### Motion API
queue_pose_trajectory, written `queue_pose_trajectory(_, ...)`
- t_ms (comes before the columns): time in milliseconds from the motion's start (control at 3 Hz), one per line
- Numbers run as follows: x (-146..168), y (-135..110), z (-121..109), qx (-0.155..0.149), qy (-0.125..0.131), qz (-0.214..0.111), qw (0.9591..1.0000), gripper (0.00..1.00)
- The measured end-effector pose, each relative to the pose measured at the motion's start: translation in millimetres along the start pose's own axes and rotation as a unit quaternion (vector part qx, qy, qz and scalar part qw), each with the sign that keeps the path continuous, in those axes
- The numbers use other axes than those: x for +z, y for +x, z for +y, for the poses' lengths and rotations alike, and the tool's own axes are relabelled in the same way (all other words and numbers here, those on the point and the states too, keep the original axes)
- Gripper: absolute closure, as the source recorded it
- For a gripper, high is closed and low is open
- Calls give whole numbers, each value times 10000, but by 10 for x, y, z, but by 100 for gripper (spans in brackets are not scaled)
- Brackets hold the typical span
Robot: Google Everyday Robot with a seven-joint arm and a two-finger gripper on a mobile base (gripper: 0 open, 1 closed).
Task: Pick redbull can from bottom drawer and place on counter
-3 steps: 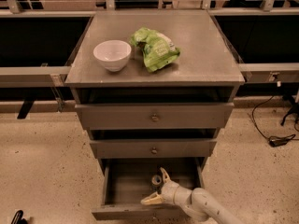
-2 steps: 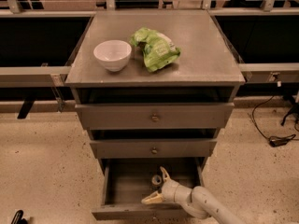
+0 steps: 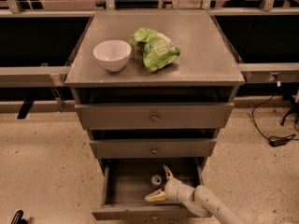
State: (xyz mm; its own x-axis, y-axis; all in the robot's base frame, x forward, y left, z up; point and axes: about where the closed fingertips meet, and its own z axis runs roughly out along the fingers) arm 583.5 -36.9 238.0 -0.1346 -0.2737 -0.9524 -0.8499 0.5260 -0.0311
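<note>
The bottom drawer (image 3: 122, 186) is pulled open below two shut grey drawers. The redbull can (image 3: 156, 180) stands upright inside it, toward the middle right; I see mostly its silver top. My gripper (image 3: 161, 184) reaches into the drawer from the lower right. Its fingers are open, one fingertip (image 3: 166, 170) behind the can and the other (image 3: 152, 198) in front of it, so the can sits between them. The counter (image 3: 196, 50) is the flat grey top of the cabinet.
A white bowl (image 3: 112, 55) and a green crumpled bag (image 3: 155, 48) lie on the counter's left and middle. A black cable (image 3: 275, 139) lies on the speckled floor at the right. Grey rails run behind the cabinet on both sides.
</note>
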Motion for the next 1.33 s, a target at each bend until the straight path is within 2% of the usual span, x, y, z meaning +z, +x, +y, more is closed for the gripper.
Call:
queue_pose_trajectory(333,67,83,-66,-2,32,38,10000,0)
queue_pose_trajectory(667,163,169,-123,4,33,68,10000,10)
queue_pose_trajectory(1000,188,205,-149,4,36,27,10000,29)
queue_pose_trajectory(1333,159,240,-174,22,49,-59,10000,31)
